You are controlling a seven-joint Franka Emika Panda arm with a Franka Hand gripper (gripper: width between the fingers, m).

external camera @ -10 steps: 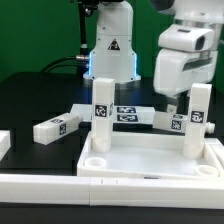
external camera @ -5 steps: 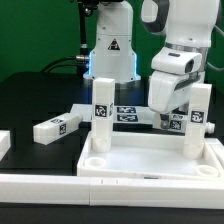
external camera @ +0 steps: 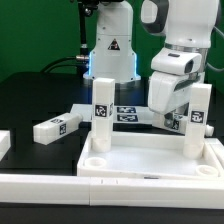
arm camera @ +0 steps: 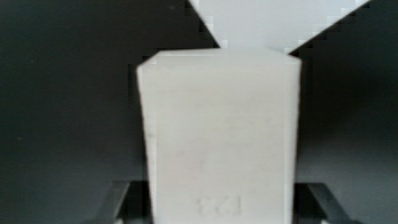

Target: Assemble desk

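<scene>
While two legs stand in the desk panel (external camera: 150, 160), the tool (external camera: 170, 116) sits narrow on a third!
Nearest, the panel lies rim-up on the bench (external camera: 30, 100), back corners steadying the left upright leg (external camera: 101, 123) and right upright leg (external camera: 199, 118), by the exterior view's sides; just behind, fingers (arm camera: 125, 203) hug the lying leg (arm camera: 214, 130) for lifting. The right upright leg crowds it, with freer room toward the marker board (external camera: 125, 116).

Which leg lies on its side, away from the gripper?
The left leg in the exterior view: it lies flat on the black table. The middle leg and right leg stand upright on the panel.
</scene>
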